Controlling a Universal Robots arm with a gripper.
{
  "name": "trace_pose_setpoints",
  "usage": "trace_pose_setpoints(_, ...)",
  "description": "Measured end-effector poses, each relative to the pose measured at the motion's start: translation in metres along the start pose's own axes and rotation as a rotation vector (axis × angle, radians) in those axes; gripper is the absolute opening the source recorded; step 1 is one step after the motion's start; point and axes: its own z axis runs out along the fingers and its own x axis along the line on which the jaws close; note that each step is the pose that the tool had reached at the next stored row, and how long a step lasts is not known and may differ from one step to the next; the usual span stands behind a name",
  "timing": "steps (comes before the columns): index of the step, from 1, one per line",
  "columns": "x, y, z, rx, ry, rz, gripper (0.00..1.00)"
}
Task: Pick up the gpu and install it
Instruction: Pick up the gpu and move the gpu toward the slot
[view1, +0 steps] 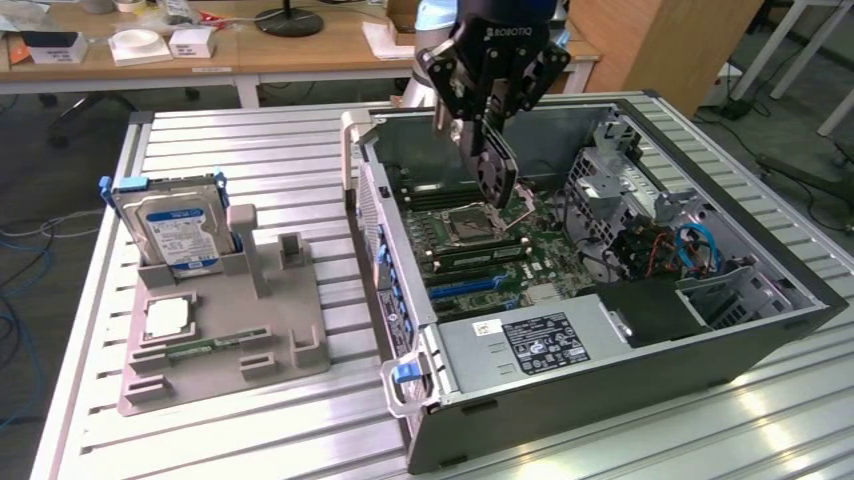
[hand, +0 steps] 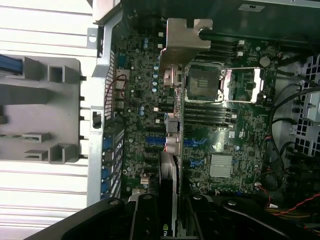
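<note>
One hard drive (view1: 174, 232) stands in the grey holder (view1: 267, 340) at the exterior view's left. Upper centre, the jaws are clamped on the gpu (view1: 491, 170), hanging edge-down above the motherboard (view1: 494, 265) in the open case (view1: 601, 400).

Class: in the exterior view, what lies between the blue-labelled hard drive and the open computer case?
In the exterior view, beside the hard drive stand the grey holder's upright posts, then bare table slats reach the computer case.

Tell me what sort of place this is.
Likely a robotics lab or workshop: a gripper holds the gpu over an open computer case on a slatted metal table, with wooden desks behind.
</note>
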Motion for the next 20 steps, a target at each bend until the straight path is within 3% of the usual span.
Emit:
trace_pose_setpoints(13, -0.001, -0.0011, 0.0012, 0.0, -0.0001, 0.0, 0.27)
trace_pose_setpoints(20, -0.011, -0.0016, 0.0018, 0.0001, 0.0001, 0.0, 0.27)
